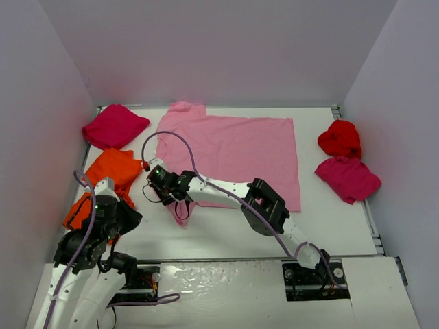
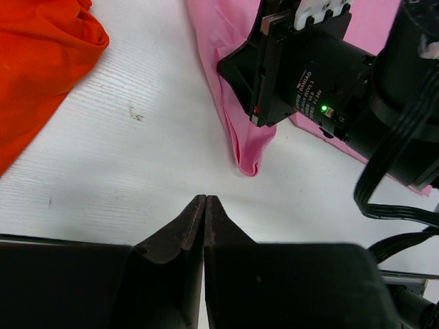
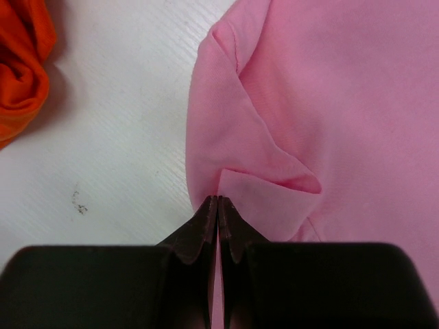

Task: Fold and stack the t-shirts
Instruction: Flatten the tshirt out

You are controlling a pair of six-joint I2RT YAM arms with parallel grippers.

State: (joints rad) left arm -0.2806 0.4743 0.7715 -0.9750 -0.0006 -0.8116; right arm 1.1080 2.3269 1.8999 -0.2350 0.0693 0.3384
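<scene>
A light pink t-shirt (image 1: 233, 147) lies spread flat in the middle of the table. My right gripper (image 1: 180, 204) reaches across to its near-left corner and is shut on a folded flap of the pink cloth (image 3: 274, 192); in the right wrist view my gripper (image 3: 218, 200) shows pink between its fingers. In the left wrist view the pinched pink corner (image 2: 240, 137) hangs below the right gripper's black body (image 2: 309, 75). My left gripper (image 2: 206, 199) is shut and holds nothing, over bare table just left of that corner (image 1: 132, 218). Orange t-shirts (image 1: 113, 175) lie crumpled at the left.
A magenta t-shirt (image 1: 113, 125) sits bunched at the back left. At the right edge are a bright red t-shirt (image 1: 339, 137) and a magenta one (image 1: 348, 178). White walls enclose the table on three sides. The right arm's cable (image 1: 171, 137) loops over the pink shirt.
</scene>
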